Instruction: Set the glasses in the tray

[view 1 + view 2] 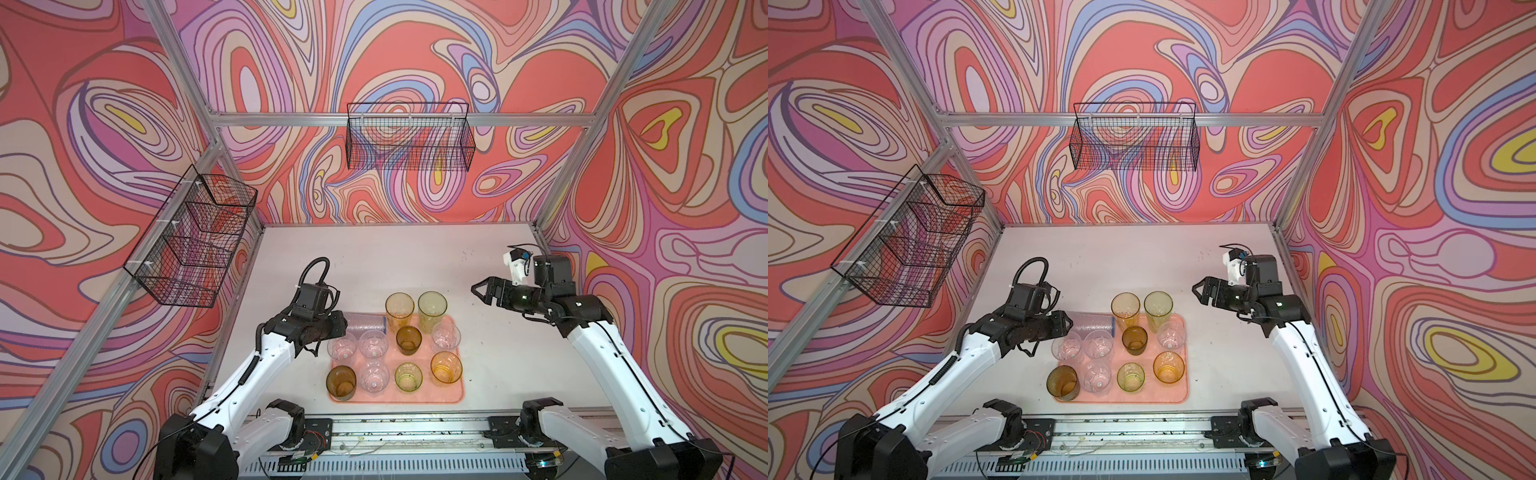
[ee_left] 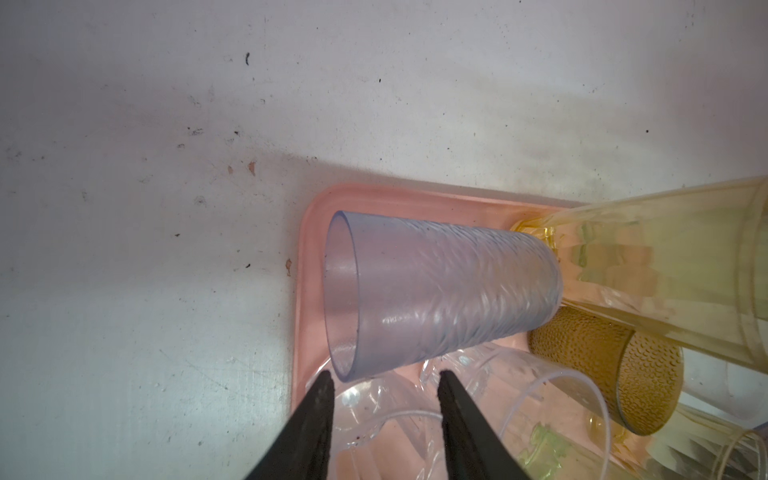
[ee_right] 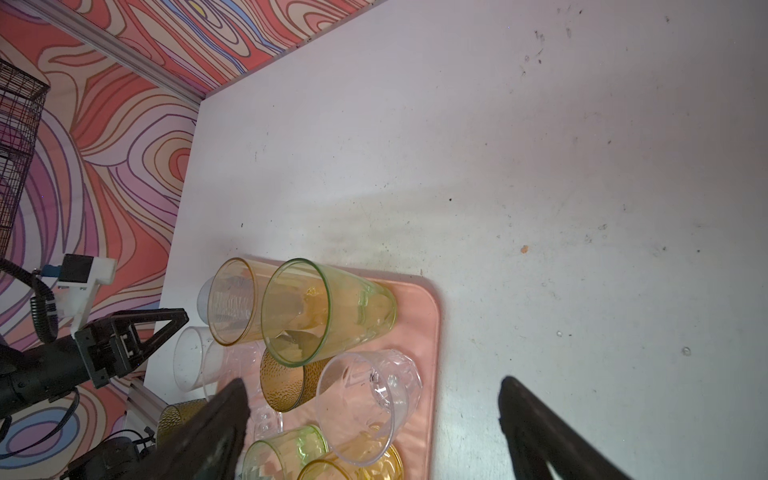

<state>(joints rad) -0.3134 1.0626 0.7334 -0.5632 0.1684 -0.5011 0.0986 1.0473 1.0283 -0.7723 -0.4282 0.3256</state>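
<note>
Shows the salmon-pink tray [image 1: 436, 395] at lower centre of both top views, loaded with ten upright glasses [image 1: 408, 339], plus a pale blue tumbler [image 2: 440, 286] lying on its side at the tray's upper-left corner, base by a tall yellow tumbler [image 1: 399, 309]. Catches the left gripper [image 2: 386, 376] at the blue tumbler's open mouth, fingers part-way apart with nothing pinched between them, above the clear tumblers [image 1: 343, 348]. Finds the right gripper [image 1: 478, 291] at right of frame, raised over bare table [image 1: 374, 257], spread wide and empty, well apart from the tray.
</note>
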